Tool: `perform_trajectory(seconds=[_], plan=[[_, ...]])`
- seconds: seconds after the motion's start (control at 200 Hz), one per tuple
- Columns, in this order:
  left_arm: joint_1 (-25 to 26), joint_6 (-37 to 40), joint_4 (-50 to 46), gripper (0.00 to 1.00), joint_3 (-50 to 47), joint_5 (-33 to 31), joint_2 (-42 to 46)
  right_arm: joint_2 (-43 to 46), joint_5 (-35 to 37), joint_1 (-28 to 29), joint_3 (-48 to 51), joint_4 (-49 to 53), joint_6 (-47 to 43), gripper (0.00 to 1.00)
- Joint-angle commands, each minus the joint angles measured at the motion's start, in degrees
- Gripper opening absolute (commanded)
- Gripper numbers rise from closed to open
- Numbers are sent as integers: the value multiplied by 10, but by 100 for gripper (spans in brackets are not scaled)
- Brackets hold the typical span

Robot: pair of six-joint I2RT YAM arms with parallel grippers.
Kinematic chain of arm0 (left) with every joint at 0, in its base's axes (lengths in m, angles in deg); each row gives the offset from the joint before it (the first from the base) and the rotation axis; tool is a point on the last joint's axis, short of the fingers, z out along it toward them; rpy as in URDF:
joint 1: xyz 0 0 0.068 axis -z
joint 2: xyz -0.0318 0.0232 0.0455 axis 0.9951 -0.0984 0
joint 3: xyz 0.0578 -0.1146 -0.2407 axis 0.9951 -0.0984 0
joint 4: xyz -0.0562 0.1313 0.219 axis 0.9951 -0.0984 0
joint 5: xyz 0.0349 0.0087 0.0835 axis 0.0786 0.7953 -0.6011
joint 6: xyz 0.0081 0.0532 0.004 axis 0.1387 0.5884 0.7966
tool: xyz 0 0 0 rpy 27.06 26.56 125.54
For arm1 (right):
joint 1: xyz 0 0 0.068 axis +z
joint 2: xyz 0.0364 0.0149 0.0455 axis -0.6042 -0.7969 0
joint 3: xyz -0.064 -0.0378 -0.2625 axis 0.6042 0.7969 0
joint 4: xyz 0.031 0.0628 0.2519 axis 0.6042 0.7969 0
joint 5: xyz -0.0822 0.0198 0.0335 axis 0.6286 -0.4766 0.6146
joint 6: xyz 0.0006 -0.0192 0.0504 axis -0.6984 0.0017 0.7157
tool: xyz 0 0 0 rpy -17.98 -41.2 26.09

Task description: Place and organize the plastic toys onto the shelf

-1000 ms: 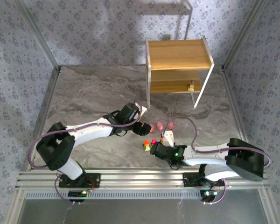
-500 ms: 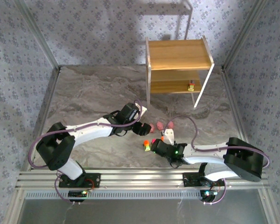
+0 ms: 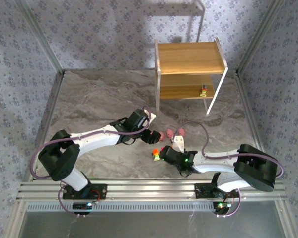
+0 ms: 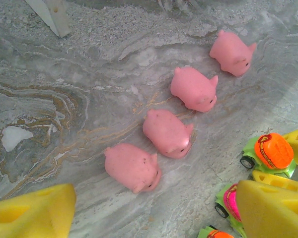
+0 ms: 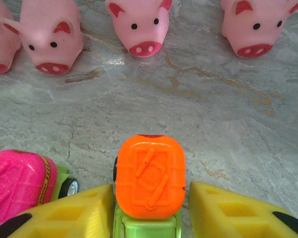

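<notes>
Four pink pigs (image 4: 167,133) lie in a slanting row on the marble table; the right wrist view shows their faces (image 5: 139,22). My left gripper (image 4: 154,208) hovers open over the nearest pig (image 4: 133,167), holding nothing. My right gripper (image 5: 150,194) is low on the table, with its yellow fingers (image 5: 228,213) closely flanking an orange-topped toy car (image 5: 150,183); a thin gap remains at its right side. A pink-topped car (image 5: 17,183) stands just left of it. From above, both grippers (image 3: 151,136) (image 3: 161,154) meet in front of the shelf (image 3: 188,58). One small toy (image 3: 203,91) sits on its lower board.
The shelf's shadow falls on the wall behind it. Patterned walls and metal rails (image 3: 44,114) fence the table on the left and right. Another orange-topped car (image 4: 216,234) lies near the pink-topped one. Open marble stretches left of the shelf.
My right gripper has crept forward toward the pigs and its fingers have narrowed around the orange-topped car. The left arm has stayed still.
</notes>
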Motion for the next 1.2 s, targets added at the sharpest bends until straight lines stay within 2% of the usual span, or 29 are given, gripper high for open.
perform_trajectory(seconds=[0.0, 0.51, 0.84, 1.194], plan=[[-2, 5, -6, 84, 13, 0, 12, -4, 0, -3, -9, 4, -1, 44], [-3, 4, -6, 84, 15, 0, 5, 0, 34, 26, -15, 50, 32, 43], [-3, 5, -5, 84, 16, 0, 2, -10, 39, 24, -19, 45, 36, 42], [-3, 5, -6, 84, 15, -1, 3, -12, 44, 26, -21, 52, 44, 36]])
